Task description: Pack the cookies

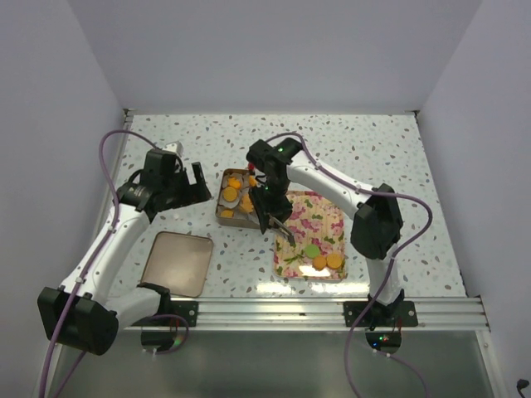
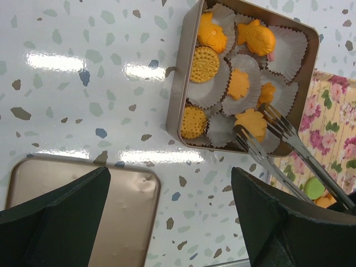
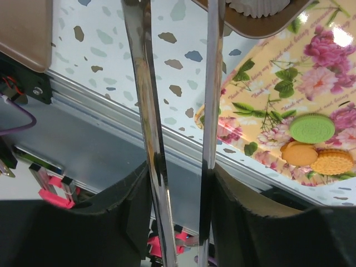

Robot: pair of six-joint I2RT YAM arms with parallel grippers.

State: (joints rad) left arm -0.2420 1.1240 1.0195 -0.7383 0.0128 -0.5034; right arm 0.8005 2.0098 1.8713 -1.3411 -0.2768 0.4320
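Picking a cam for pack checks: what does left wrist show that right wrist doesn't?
Left wrist only: cookies packed in the tin, with the tips of the tongs over them. Right wrist only: right gripper clamped on the tongs, and the table-edge rail. Both: tongs, tray, green cookie.

Left end effector (image 2: pixel 172 219) spread wide, right arm (image 1: pixel 332 179) stretched out, right end effector (image 3: pixel 181 211) clamped on tongs (image 3: pixel 151 111)
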